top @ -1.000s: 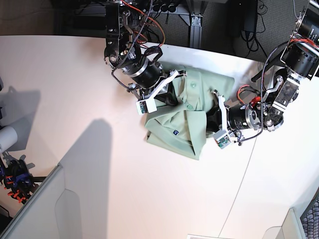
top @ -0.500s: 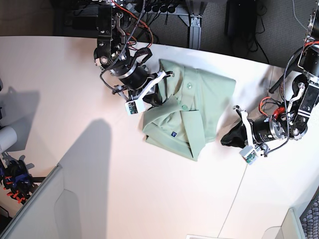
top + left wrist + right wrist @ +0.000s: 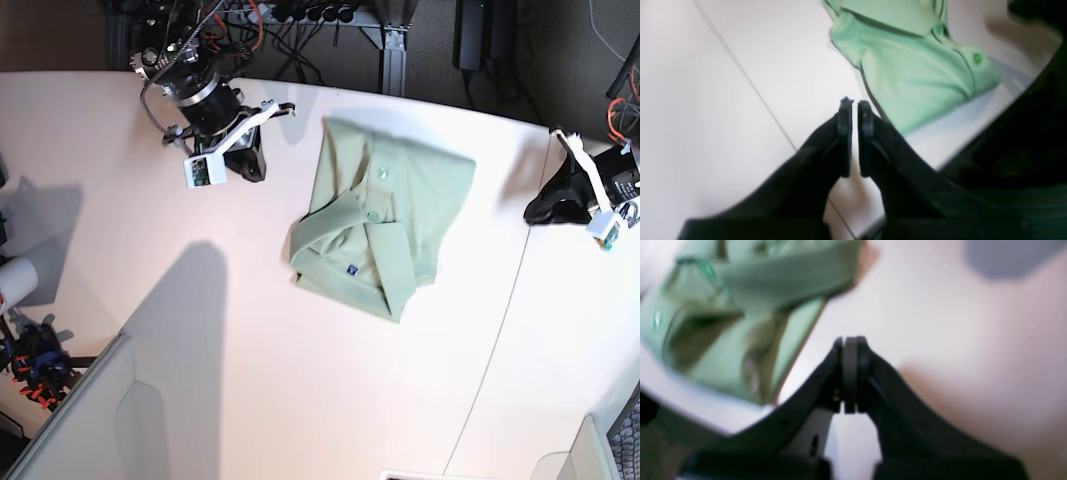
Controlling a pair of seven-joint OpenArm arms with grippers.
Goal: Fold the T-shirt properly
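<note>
Folded shirt (image 3: pixel 385 225) lies mid-worktop (image 3: pixel 150 330), both my arms clear of it.

My left fingers (image 3: pixel 853 106) sit nearly together, my right fingers (image 3: pixel 850 343) pressed together, both empty. The shirt looks a compact bundle, collar showing; perhaps only tidying remains.

The robot has 2 arms. The right arm (image 3: pixel 195 85) is built of black cylindrical segments with a ribbed metal collar, red, orange and black cables looping round its upper part, and a white bracket carrying a small white camera box (image 3: pixel 202 171). Its gripper (image 3: pixel 850 350) has 2 matte black fingers that widen toward the base, with grey pads at the tips. The left gripper (image 3: pixel 855 115) has the same black tapered fingers, each ending in a small ridged pad. The left arm (image 3: pixel 600 195) shows white brackets and red wiring.
</note>
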